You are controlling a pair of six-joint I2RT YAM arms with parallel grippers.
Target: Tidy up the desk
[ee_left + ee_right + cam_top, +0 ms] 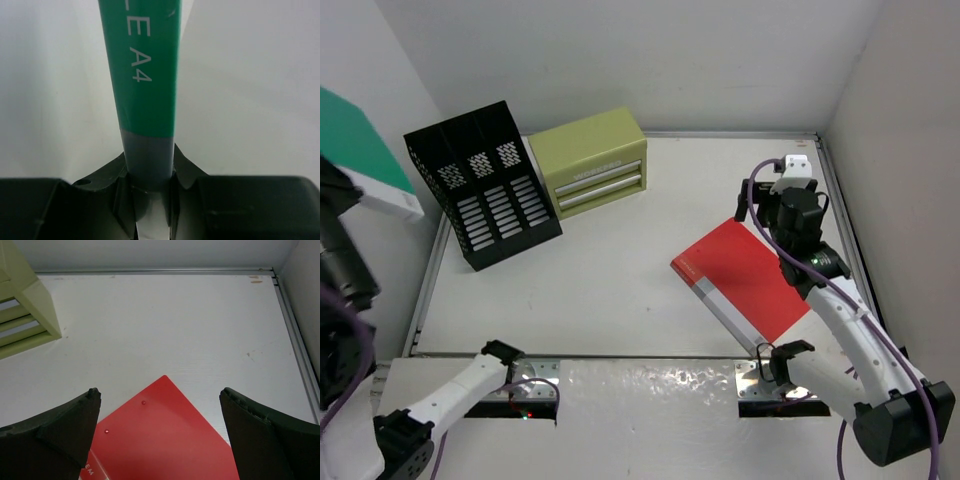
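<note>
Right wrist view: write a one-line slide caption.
Open right gripper hovers over a corner of the red folder on the white desk, olive-green drawer box at left.

1. Right gripper (pixel 159 390): jaws spread wide, nothing between them, both fingers (pixel 55 430) hanging above the desk (pixel 165 325).
2. Red folder (pixel 165 440) lies flat below, with its corner pointing away between the fingers and two small studs near that corner.
3. Olive-green drawer box (pixel 25 310) at far left, well apart from the folder.
4. Metal rail (pixel 150 271) along the far and right edges, against the white wall (pixel 150 252).
</note>
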